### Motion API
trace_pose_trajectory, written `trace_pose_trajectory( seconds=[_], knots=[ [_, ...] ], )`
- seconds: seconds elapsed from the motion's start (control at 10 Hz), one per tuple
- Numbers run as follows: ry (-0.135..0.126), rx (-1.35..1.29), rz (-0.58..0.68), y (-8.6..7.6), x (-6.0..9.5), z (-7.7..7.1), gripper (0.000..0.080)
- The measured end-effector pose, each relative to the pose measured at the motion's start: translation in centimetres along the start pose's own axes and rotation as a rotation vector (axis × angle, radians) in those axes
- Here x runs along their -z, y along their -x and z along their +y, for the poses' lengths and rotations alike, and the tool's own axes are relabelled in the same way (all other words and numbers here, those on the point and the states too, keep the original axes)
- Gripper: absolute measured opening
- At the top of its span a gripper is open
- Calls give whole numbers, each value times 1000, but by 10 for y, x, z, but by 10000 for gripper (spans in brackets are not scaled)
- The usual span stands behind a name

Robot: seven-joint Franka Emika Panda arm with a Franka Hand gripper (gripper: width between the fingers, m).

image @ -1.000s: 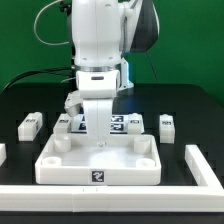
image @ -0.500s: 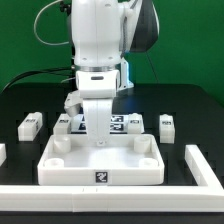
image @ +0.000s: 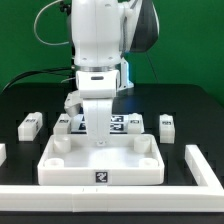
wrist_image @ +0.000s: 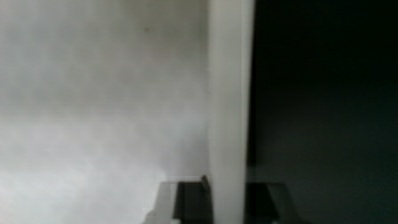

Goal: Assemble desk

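The white desk tabletop (image: 100, 160) lies upside-down with its raised rim and round corner sockets facing up. My gripper (image: 97, 131) reaches down onto its far rim. In the wrist view the gripper (wrist_image: 226, 192) has one dark finger on each side of the tabletop's upright rim (wrist_image: 230, 90), shut on it; the tabletop's flat white face (wrist_image: 107, 100) fills one side. White square legs lie behind it at the exterior view's left (image: 31, 124) and right (image: 166, 123), and two more lie close to the gripper (image: 64, 123) (image: 136, 122).
The marker board (image: 118, 122) lies behind the tabletop, partly hidden by the arm. Long white border rails run along the front (image: 100, 197) and the exterior view's right (image: 201, 165). A green backdrop stands behind the black table.
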State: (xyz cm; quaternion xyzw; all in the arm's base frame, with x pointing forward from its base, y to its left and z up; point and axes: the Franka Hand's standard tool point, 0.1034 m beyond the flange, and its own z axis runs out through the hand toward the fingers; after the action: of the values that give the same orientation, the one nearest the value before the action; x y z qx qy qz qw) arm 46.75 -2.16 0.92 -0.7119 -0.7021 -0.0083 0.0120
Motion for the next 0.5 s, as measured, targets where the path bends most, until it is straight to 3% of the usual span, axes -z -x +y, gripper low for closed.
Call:
trace_pose_trajectory(
  seconds=[0.5],
  knots=[
    [46,-24,42,-56,-1,39,54]
  ],
)
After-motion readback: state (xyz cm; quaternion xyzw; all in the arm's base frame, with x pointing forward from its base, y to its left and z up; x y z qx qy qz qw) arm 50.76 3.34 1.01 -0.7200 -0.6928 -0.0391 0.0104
